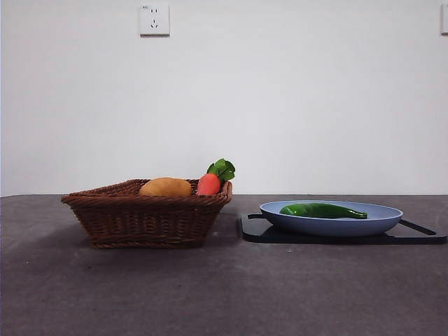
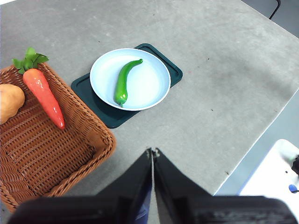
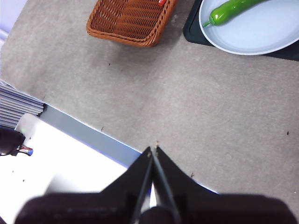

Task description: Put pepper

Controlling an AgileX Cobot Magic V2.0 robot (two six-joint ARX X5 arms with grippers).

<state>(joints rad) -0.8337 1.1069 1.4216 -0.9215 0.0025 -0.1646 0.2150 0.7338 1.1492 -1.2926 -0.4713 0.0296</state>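
Observation:
The long dark green pepper (image 1: 323, 210) (image 2: 124, 81) (image 3: 230, 10) lies alone on the blue plate (image 1: 378, 218) (image 2: 152, 88) (image 3: 261, 32), right of the wicker basket. My left gripper (image 2: 153, 151) hangs high above the table near the basket's front corner, jaws shut and holding nothing. Over the table's edge, far from the plate, my right gripper (image 3: 153, 149) is shut and empty too. Neither arm shows in the front view.
The plate rests on a dark tray (image 1: 420, 232) (image 2: 93, 100). The brown wicker basket (image 1: 140, 217) (image 2: 44, 158) (image 3: 131, 23) holds an orange-red carrot (image 1: 208, 183) (image 2: 44, 95) with green leaves and a tan potato (image 1: 165, 187) (image 2: 9, 101).

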